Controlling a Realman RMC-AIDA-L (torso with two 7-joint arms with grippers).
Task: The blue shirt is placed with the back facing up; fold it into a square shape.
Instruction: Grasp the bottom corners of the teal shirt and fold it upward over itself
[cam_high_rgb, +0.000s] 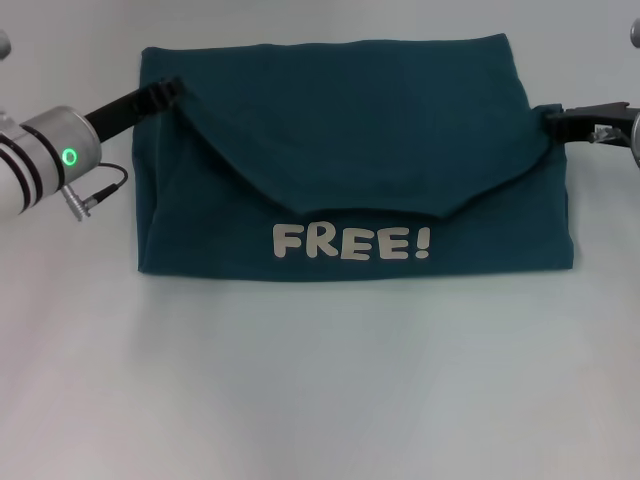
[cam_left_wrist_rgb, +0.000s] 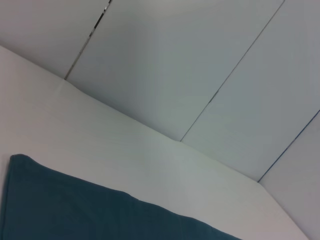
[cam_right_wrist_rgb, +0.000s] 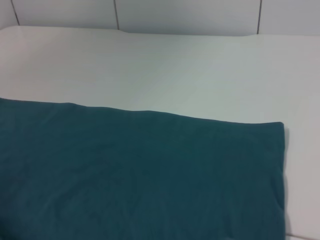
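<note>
The blue shirt (cam_high_rgb: 350, 140) lies folded into a wide rectangle on the white table, with white "FREE!" lettering (cam_high_rgb: 352, 243) along its near edge. An upper layer is drawn over it as a curved flap that sags toward the lettering. My left gripper (cam_high_rgb: 170, 92) is shut on the flap's left corner. At the flap's right corner, my right gripper (cam_high_rgb: 553, 120) is shut on the cloth as well. The left wrist view shows a corner of the blue shirt (cam_left_wrist_rgb: 75, 210), and the right wrist view a plain stretch of the blue shirt (cam_right_wrist_rgb: 125, 175) and its corner.
The white table (cam_high_rgb: 320, 400) runs wide in front of the shirt and on both sides of it. A white panelled wall (cam_left_wrist_rgb: 175, 60) rises behind the table's far edge. A cable connector (cam_high_rgb: 85, 200) hangs from the left arm beside the shirt.
</note>
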